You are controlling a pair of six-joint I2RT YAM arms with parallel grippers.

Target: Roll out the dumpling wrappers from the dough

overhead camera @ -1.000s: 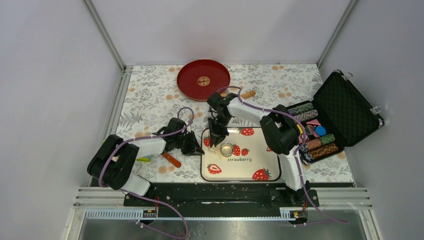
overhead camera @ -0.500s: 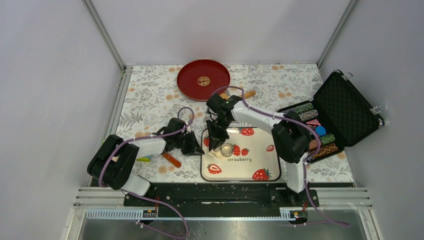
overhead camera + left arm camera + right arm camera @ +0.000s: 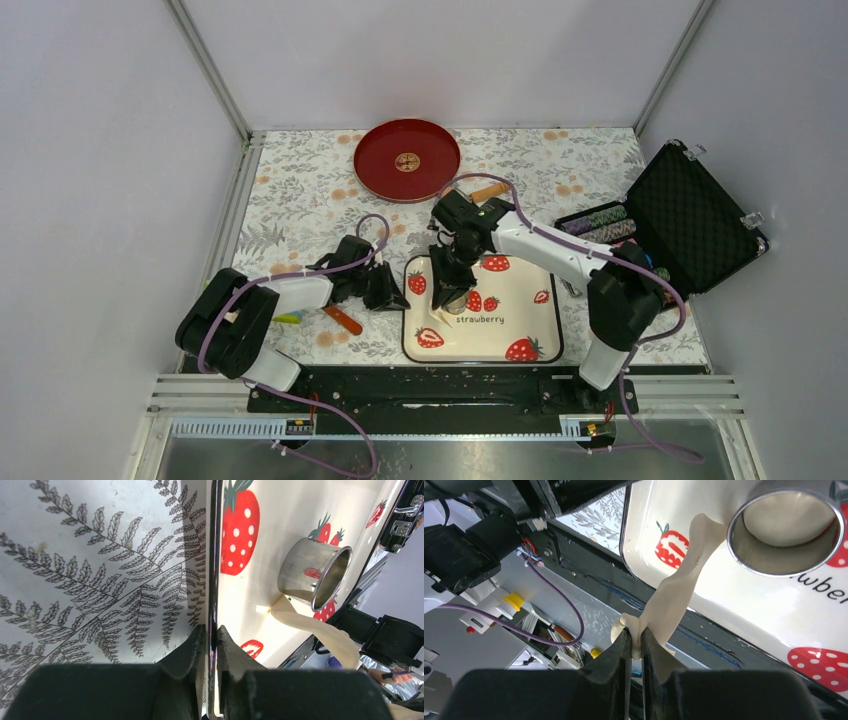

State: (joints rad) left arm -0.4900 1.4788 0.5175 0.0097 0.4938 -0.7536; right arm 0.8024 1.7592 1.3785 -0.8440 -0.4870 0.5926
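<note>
The right pincer (image 3: 635,645) is shut tight on one end of a dough strip (image 3: 679,595). The strip is long and thin. It runs from the pincer down to the metal ring (image 3: 305,572), where its other end sticks to the tray (image 3: 520,305). Its long way points from the ring toward the near edge of the tray, slanting right.

Inside the ring lies something pale and round that looks like a wrapper (image 3: 791,522), flat on the tray. So the wrapper is just past the strip's other end, and the ring stands around it. The tray sits by the near edge of the tabletop (image 3: 300,200), about in the middle.

The left pincer (image 3: 210,640) is shut on the left rim of the tray, with one finger on each side. I think it is holding the tray down. The right arm is the one nearer the wrapper. I think it must pull the strip off to the side, away from the ring, so the round piece stays put.

A second ago the right pincer was beside the ring, closer to the tray's left rim, and the ring showed plainly from above. Now the pincer is over the ring and hides most of it. Its jaws have closed more too. The arm's elbow has swung toward the near right corner of the tabletop. The left arm and the red plate (image 3: 375,170) at the far edge have not moved.
</note>
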